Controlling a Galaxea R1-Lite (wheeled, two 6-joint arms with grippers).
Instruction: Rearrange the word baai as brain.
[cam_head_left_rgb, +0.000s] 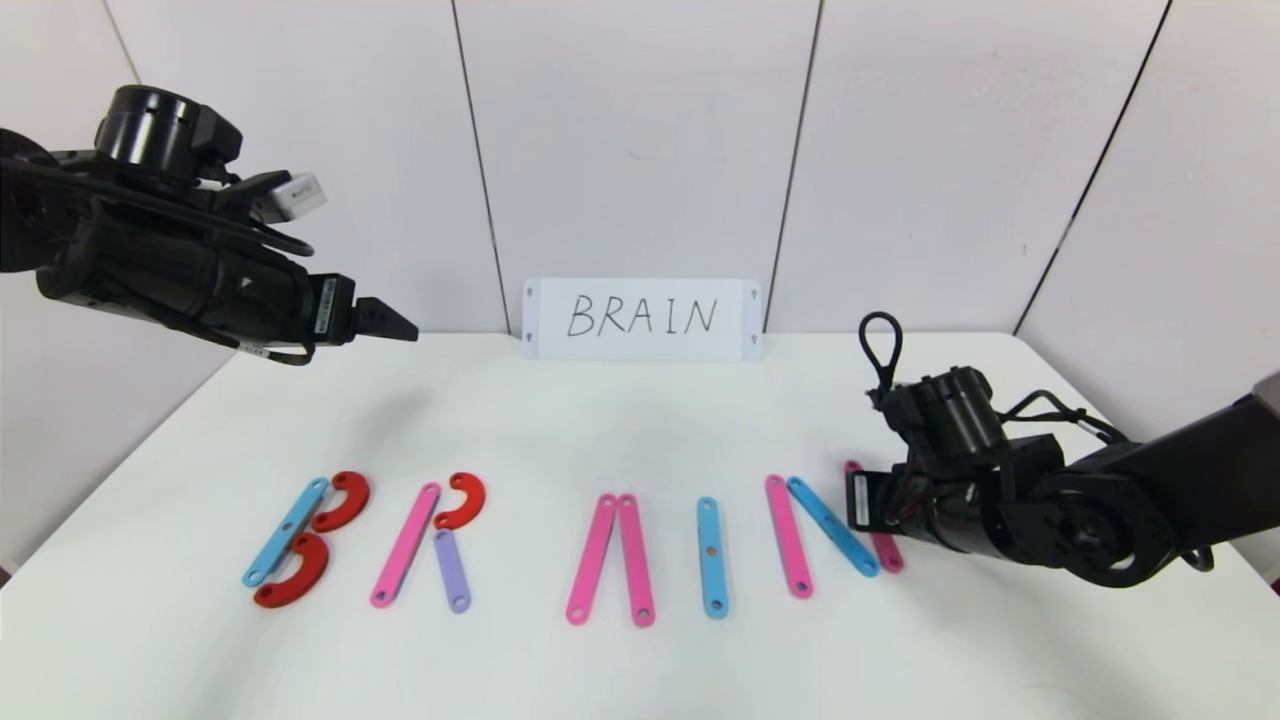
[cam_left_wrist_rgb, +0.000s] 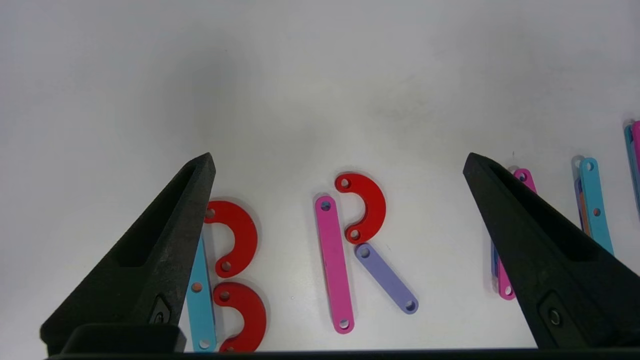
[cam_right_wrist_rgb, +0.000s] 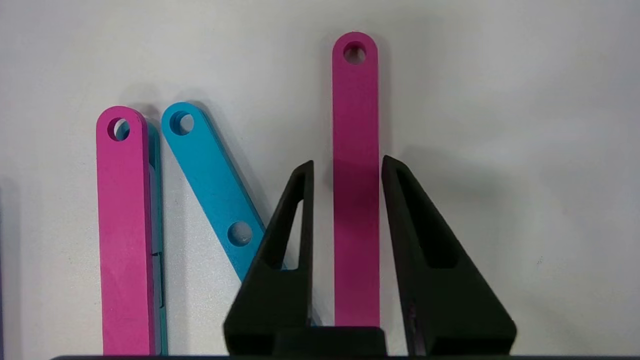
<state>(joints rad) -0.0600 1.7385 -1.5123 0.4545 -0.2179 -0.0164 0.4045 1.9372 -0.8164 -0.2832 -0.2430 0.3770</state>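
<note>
The word lies in a row on the white table (cam_head_left_rgb: 620, 440). B is a light-blue strip (cam_head_left_rgb: 286, 530) with two red curves (cam_head_left_rgb: 343, 500). R is a pink strip (cam_head_left_rgb: 405, 545), a red curve (cam_head_left_rgb: 463, 500) and a purple strip (cam_head_left_rgb: 452, 570). A is two pink strips (cam_head_left_rgb: 614, 558), I is a light-blue strip (cam_head_left_rgb: 711, 556). N is a pink strip (cam_head_left_rgb: 788, 535), a slanted blue strip (cam_head_left_rgb: 832, 526) and a far-right pink strip (cam_right_wrist_rgb: 355, 110). My right gripper (cam_right_wrist_rgb: 347, 167) is low and slightly open, straddling that last strip. My left gripper (cam_left_wrist_rgb: 339, 160) is open, raised above B and R.
A white card (cam_head_left_rgb: 641, 318) with handwritten "BRAIN" stands against the back wall. The table's right edge is close behind the right arm (cam_head_left_rgb: 1150, 500). Bare table lies between the word and the card.
</note>
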